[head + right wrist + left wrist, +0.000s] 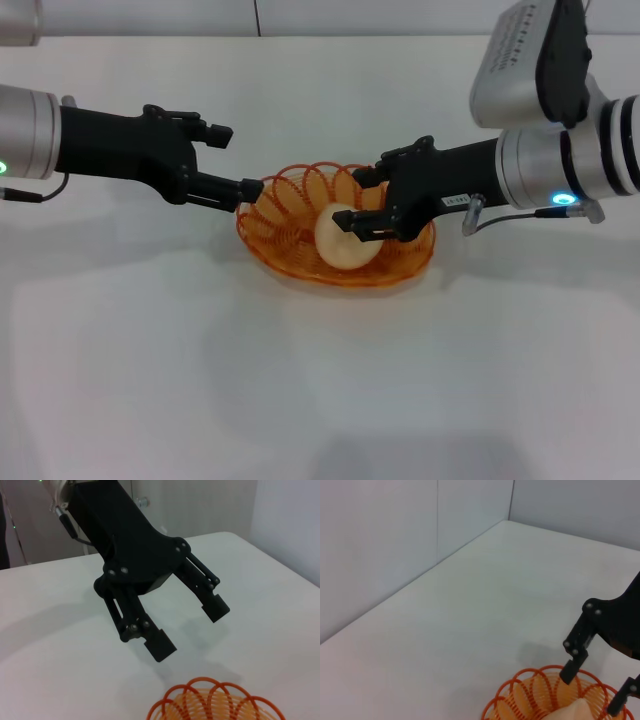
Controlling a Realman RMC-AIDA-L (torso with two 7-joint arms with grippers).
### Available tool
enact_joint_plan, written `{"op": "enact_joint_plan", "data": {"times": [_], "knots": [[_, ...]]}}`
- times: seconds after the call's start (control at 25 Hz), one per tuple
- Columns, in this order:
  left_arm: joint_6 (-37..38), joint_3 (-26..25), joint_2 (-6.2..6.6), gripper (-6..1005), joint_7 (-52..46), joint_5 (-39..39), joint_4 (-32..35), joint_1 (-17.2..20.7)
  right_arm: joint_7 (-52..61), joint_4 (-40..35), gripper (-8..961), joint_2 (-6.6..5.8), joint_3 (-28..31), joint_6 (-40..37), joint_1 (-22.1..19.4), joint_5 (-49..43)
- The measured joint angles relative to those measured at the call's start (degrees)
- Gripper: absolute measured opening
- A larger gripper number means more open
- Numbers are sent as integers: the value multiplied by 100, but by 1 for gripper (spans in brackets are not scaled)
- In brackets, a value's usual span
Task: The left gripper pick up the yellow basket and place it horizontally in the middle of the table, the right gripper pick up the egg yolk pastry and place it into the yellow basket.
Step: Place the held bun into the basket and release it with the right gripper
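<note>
Right gripper (pixel 352 228) reaching level over yellow basket (pixel 290 255), fingers (pixel 345 221) on egg yolk pastry (pixel 345 245)

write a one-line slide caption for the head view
Right tool opens over the pastry inside the yellow basket mid-table, while the open left tool sits at the basket's rim.

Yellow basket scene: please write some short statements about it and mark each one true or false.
1. The egg yolk pastry is inside the yellow basket. True.
2. The left gripper has its jaws shut on the basket rim. False: they are open, apart from the rim.
3. The right gripper is at the pastry, over the basket. True.
4. The basket lies upside down on the table. False: its opening faces up.
</note>
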Motion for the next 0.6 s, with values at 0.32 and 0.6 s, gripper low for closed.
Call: {"op": "enact_joint_plan", "data": {"times": [0.32, 0.6], "knots": [[70, -275, -22, 888, 154, -132, -3, 172, -113, -543, 608, -31, 180, -92, -539, -41], [222, -421, 16, 888, 520, -614, -19, 595, -536, -1000, 777, -39, 393, -229, -1248, 130]]}}
